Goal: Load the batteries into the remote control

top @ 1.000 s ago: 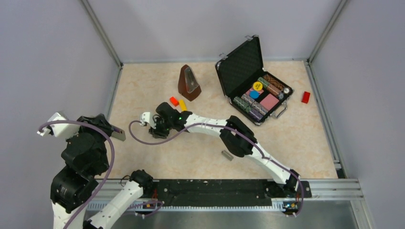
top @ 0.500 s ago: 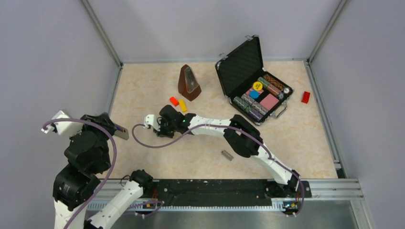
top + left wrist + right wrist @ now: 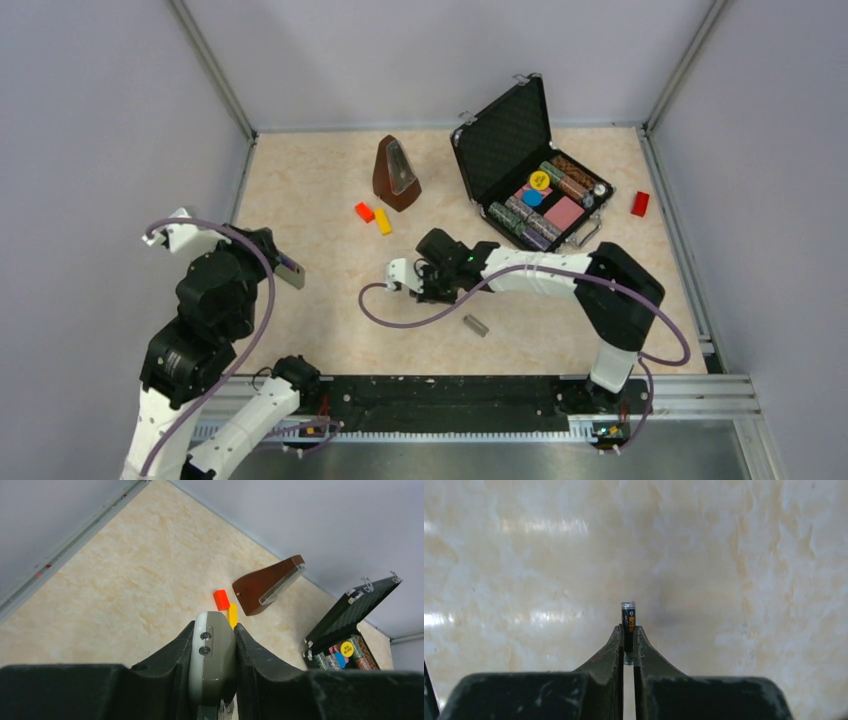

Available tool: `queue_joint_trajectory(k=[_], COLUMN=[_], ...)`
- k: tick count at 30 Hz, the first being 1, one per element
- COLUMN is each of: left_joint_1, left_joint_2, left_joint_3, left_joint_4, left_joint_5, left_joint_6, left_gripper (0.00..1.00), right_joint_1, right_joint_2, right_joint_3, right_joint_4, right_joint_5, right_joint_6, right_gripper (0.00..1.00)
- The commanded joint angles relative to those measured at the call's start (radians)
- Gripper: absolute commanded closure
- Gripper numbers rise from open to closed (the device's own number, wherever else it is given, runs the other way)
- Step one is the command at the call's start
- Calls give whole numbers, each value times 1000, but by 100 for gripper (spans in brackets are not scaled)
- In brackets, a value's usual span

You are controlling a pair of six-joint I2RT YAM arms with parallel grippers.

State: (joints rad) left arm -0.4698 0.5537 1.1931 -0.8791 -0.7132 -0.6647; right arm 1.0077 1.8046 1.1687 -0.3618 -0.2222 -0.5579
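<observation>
My left gripper is shut on the remote control, its white front and grey back edge-on between the fingers, held above the table's left side. The remote's end shows in the top view. My right gripper is shut on a small dark battery with an orange label, which sticks out past the fingertips just above the table. In the top view the right gripper is near the table's middle and hides the battery. No second battery shows.
A small grey oblong piece lies near the front, right of the right gripper. Red and yellow blocks lie by a brown metronome. An open black case stands at the back right, with a red block beyond it.
My right arm has swung right and nearer, from beside the red and yellow blocks to mid-table. My left arm has moved right with the remote.
</observation>
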Motion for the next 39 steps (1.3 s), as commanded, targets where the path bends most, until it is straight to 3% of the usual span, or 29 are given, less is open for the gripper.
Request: queue_joint_trajectory(k=[1, 6, 13, 17, 20, 27, 33, 34, 37, 39], left_joint_1=[3, 2, 3, 3, 3, 2, 3, 3, 3, 3], left_joint_2=[12, 32, 57, 69, 72, 74, 66, 60, 37, 23], left_joint_3=[-47, -83, -75, -64, -66, -94, -128, -141, -201, -235], left_joint_4=[100, 131, 152, 151, 150, 135, 125, 135, 188, 217], left_joint_5=[89, 118, 120, 117, 114, 109, 107, 110, 134, 158], left_joint_6=[-48, -56, -26, -12, -11, -31, -72, -75, -64, -42], left_gripper=[100, 100, 100, 100, 100, 100, 100, 100, 100, 100], right_joint_1=[-42, -60, -59, -71, -89, -118, -190, -198, -199, -199], right_joint_2=[-80, -57, -42, -72, -120, -137, -138, -162, -245, -287], right_joint_3=[-62, -70, -42, -4, 47, 168, 173, 123, -31, -124], right_joint_4=[-75, -123, -107, -105, -93, -166, -300, -292, -189, -104], right_joint_5=[-3, 49, 123, 114, 116, 259, 147, 138, 130, 144], right_joint_6=[-116, -152, -116, -31, 111, 654, 1336, 1447, 1778, 1953], right_gripper=[100, 100, 67, 58, 57, 56, 70, 69, 48, 49])
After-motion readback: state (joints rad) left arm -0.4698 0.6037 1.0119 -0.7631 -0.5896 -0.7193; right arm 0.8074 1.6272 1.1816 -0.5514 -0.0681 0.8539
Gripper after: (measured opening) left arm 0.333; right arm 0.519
